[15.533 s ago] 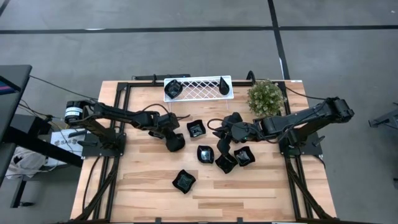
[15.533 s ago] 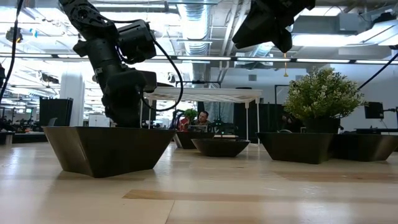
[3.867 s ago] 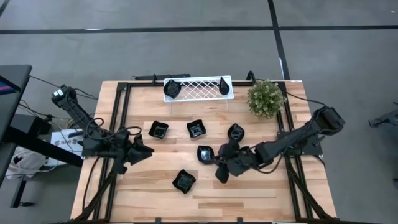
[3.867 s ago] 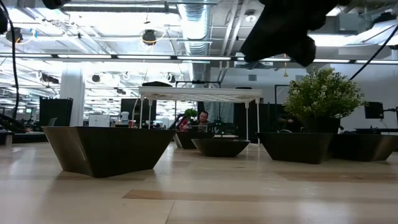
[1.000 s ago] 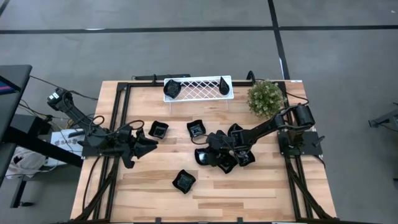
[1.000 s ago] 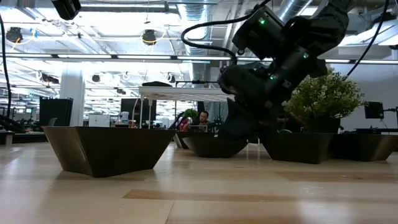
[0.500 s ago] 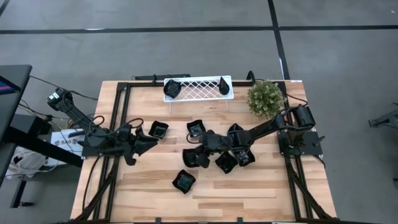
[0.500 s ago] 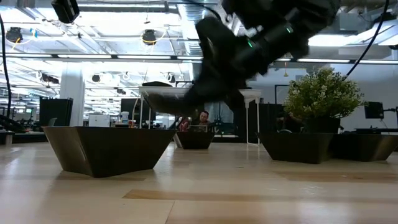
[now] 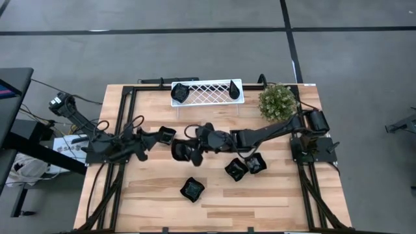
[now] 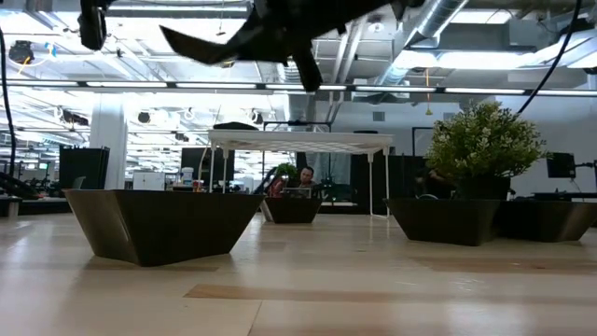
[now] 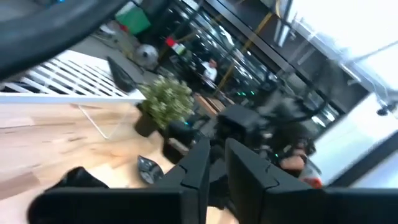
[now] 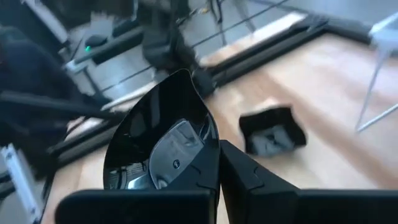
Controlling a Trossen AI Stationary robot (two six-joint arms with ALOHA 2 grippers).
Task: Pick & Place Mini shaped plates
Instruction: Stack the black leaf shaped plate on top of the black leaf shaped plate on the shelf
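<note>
Wooden table (image 9: 156, 195) | right fingers (image 12: 214, 163) grip teardrop plate (image 12: 163, 140) — raised mid-table | left fingers (image 11: 208, 163) nearly closed — empty

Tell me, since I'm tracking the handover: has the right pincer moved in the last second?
Yes. In the high view the right pincer, shut on a teardrop plate, has swung leftward, away from the green plant, toward the left pincer.

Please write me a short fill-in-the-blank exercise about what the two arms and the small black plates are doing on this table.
1. The right gripper is shut on a ____-shaped plate.
2. That plate is held ____ the table, not resting on it.
3. The white lattice tray holds ____ black plates.
4. The green plant stands at the table's far ____ corner in the high view.

Missing words: teardrop; above; two; right
</note>
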